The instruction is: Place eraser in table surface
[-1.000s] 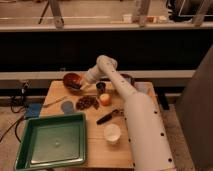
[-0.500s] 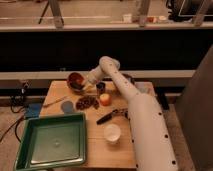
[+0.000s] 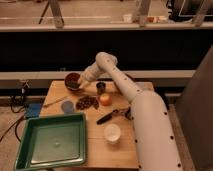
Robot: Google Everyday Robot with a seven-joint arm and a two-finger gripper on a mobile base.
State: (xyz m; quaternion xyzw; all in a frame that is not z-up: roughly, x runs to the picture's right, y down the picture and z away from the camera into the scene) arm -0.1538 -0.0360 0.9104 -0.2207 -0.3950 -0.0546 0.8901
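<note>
We only get one camera here, sitting high up behind the robot's white arm (image 3: 150,125) and looking down and forward across the light wooden table surface (image 3: 100,150). It's fairly close, with the green plastic tray (image 3: 50,142) at the near edge. The gripper (image 3: 77,86) is out at the far side by the red bowl (image 3: 73,80), dark railings beyond.

Probably a robotics lab: gripper (image 3: 76,86) over cluttered wooden table surface (image 3: 107,152), metal railings (image 3: 100,22) behind.
</note>
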